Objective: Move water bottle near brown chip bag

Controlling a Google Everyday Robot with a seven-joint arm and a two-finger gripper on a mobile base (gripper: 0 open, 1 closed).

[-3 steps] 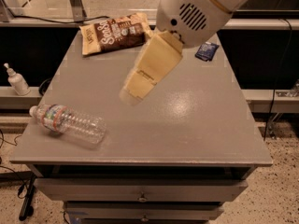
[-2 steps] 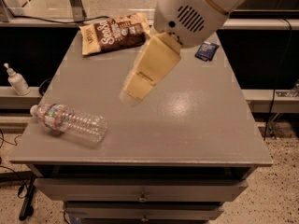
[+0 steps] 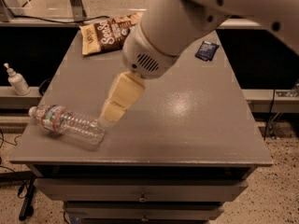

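The clear, ribbed water bottle point(image 3: 66, 125) is lying on its side on the grey table point(image 3: 201, 125), just left of the cream, blocky gripper point(image 3: 112, 113); whether that is open or closed cannot be told. The flat brown chip bag point(image 3: 110, 31) is lying well behind it, with a dark blue packet point(image 3: 207, 50) off to its right.

Warm, rather dim light falls from overhead and leaves a soft pale sheen on the flat grey tabletop point(image 3: 180, 105), right of centre. The cream two-finger gripper point(image 3: 112, 112) hangs over the near left part of the table, evenly lit. Just beside it, the clear ribbed plastic water bottle point(image 3: 70, 125) catches small glints. The big white robot arm point(image 3: 187, 17) is among the brightest surfaces, and the gaps left and right of the table's far end lie in deep black shade.
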